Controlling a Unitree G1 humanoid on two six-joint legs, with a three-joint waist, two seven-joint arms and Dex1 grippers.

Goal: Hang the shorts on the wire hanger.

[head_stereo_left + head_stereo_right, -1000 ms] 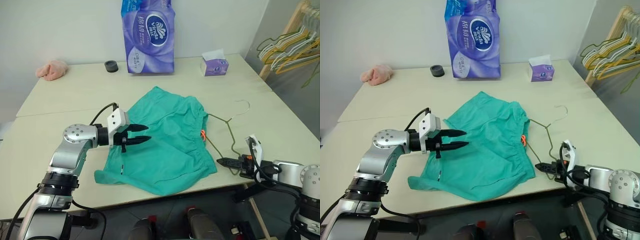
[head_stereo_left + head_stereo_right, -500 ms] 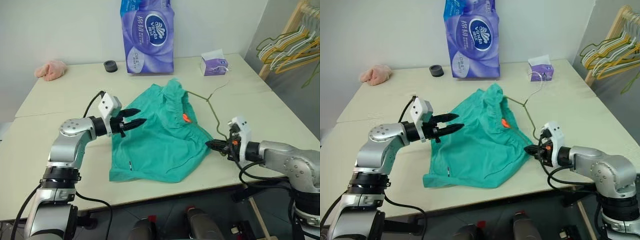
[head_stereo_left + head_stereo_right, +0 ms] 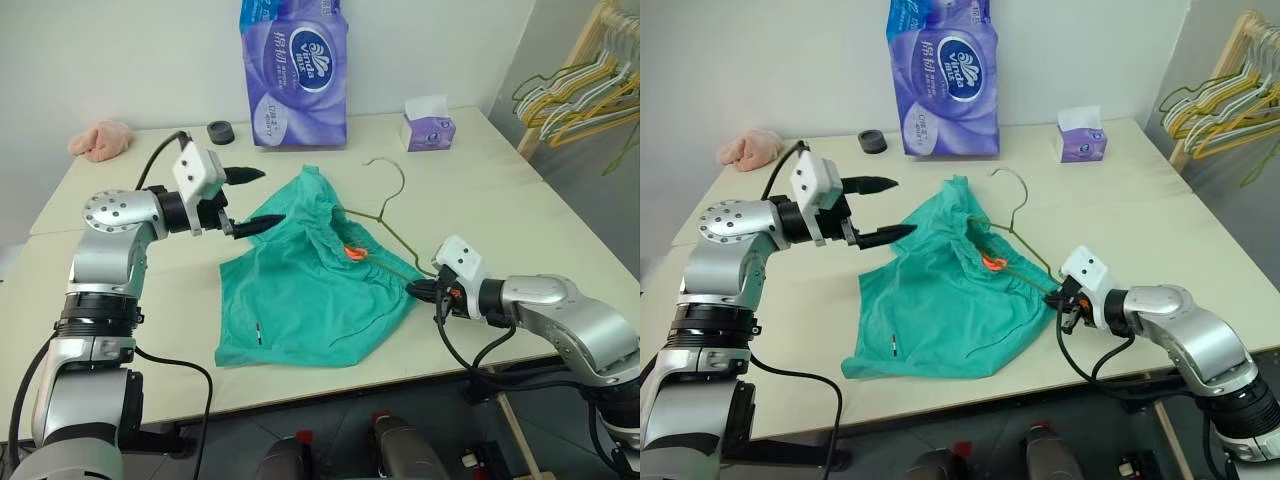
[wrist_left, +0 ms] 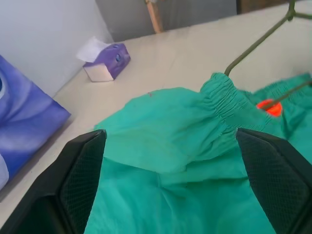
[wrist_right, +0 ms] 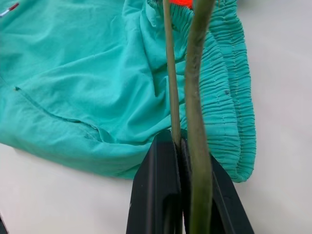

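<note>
Teal-green shorts with an orange tag on a cream table; olive-bronze wire hanger; purple-and-white tissue pack; purple tissue box; pink fluffy cloth; yellow and pale-green hangers at two o'clock.

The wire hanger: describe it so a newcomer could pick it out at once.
On the pale table, find the teal-green shorts spread in the middle. The wire hanger runs from their gathered waistband, hook curving toward the purple tissue box, one corner clamped in the shut right gripper. It is a single thin olive-bronze wire, unlike the yellow and pale-green hangers bunched on the wooden rack beside the table.
</note>
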